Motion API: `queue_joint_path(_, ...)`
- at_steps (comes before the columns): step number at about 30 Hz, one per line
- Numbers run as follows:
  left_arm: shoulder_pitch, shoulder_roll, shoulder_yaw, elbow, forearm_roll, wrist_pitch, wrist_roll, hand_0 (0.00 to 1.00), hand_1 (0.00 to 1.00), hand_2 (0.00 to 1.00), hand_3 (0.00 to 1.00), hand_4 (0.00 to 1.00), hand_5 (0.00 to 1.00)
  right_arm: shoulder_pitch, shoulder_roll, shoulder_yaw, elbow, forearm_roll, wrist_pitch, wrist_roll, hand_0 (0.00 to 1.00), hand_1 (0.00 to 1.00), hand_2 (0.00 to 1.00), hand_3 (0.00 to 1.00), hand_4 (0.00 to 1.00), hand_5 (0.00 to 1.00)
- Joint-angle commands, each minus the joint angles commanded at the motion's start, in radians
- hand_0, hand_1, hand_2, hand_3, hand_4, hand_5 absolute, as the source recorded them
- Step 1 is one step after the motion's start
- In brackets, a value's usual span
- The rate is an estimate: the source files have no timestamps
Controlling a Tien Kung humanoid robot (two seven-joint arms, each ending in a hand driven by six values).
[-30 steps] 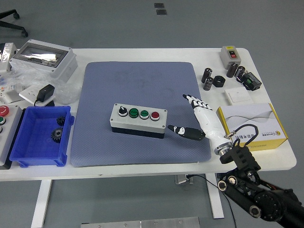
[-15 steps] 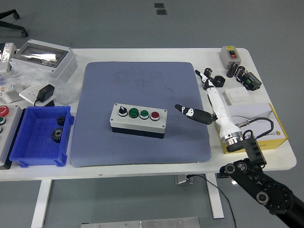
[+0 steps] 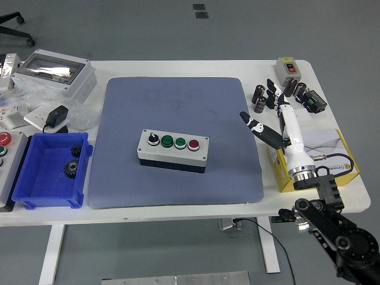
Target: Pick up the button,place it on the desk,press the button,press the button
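The button box, grey with a black knob, two green buttons and a red one on top, sits in the middle of the blue-grey mat. My right hand hangs over the mat's right edge, well to the right of the box and apart from it. Its white fingers are stretched out and the black thumb points left; it holds nothing. No left arm shows.
A blue bin with black gears stands at the left, a grey enclosure behind it. A yellow-and-white carton, black capacitors, a white switch plate and a small grey switch box crowd the right side.
My right hand has drawn back to the right and away from the button box, rising from the mat's lower right to its right edge. The box has not moved.
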Motion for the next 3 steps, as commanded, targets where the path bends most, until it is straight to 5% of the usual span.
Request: queue_joint_path(3,0.0,-0.003,-0.003,0.0,0.007,-0.001,0.001,0.625,0.553,0.513,0.608,0.541,0.209,-0.019,-0.002,0.034,0.016,0.006,0.008,0.001,0.902,0.912,0.949,0.978,0.898,0.498)
